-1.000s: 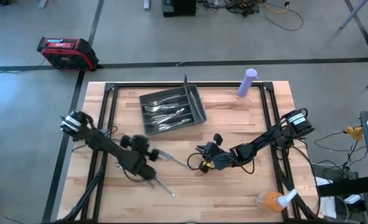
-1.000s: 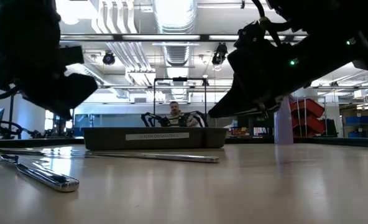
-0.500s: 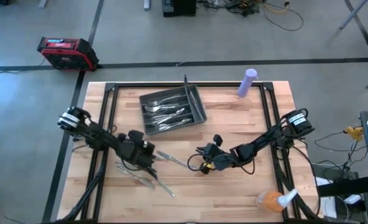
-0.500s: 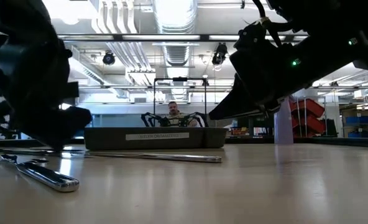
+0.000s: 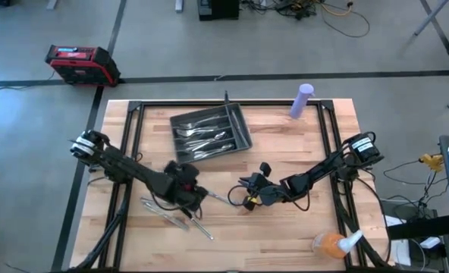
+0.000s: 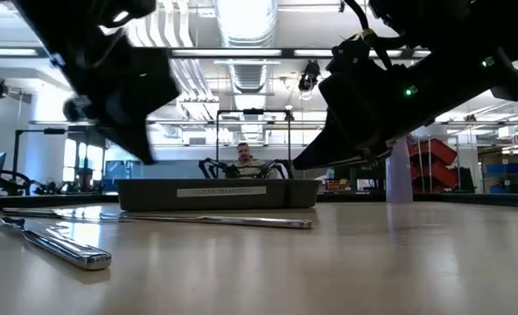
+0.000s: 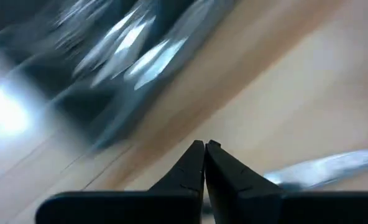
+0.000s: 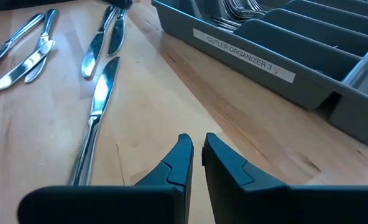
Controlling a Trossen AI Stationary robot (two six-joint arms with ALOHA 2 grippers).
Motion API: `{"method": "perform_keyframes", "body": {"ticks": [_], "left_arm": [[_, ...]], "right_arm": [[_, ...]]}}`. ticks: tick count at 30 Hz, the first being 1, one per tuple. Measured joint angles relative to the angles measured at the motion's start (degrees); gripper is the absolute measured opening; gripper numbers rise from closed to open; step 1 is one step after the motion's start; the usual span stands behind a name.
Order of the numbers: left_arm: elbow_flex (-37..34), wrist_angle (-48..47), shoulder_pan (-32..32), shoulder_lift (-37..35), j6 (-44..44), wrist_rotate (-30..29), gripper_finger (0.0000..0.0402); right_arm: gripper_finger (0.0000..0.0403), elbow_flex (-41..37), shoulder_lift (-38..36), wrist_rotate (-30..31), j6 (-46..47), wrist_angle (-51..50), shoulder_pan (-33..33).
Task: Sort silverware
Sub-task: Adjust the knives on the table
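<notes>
Silverware (image 5: 203,139) already lay in the tray (image 5: 242,129), yet several knives (image 8: 96,99) sat loose on the table (image 5: 315,144) near my left claw (image 7: 204,149), pinched empty. My right claw (image 8: 196,149), nearly closed and empty, hovered beside one knife. I judged sorting partly done.
</notes>
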Motion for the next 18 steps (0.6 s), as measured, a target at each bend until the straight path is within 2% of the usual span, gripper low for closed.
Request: {"method": "perform_keyframes", "body": {"ticks": [3, 5, 7, 9, 13, 18], "left_arm": [[-0.53, -13.08, 0.26, 0.07, -8.36, 9.09, 0.0000], [-2.05, -17.49, 0.53, 0.00, -10.88, 13.66, 0.0000], [-3.75, -19.04, 0.97, -0.33, -11.99, 15.22, 0.0000], [-5.33, -16.98, 1.79, -0.61, -12.32, 15.69, 0.0000], [-9.45, -7.22, 3.94, -0.52, -8.83, 20.87, 0.0000], [-11.89, 3.22, 4.96, -0.42, -1.01, 17.02, 0.0000]], "right_arm": [[0.0023, 0.00, 0.00, -0.11, 0.84, -0.19, 0.02], [0.0024, 0.00, 0.00, -0.12, 0.82, -0.15, 0.02], [0.0023, 0.00, 0.00, -0.12, 0.30, -0.11, -0.13], [0.0023, 0.00, 0.00, -0.12, -0.17, -0.14, -0.16], [0.0024, 0.00, 0.00, -0.12, -0.14, -0.01, -0.24], [0.0024, 0.00, 0.01, -0.44, 0.69, 0.07, -0.12]]}}
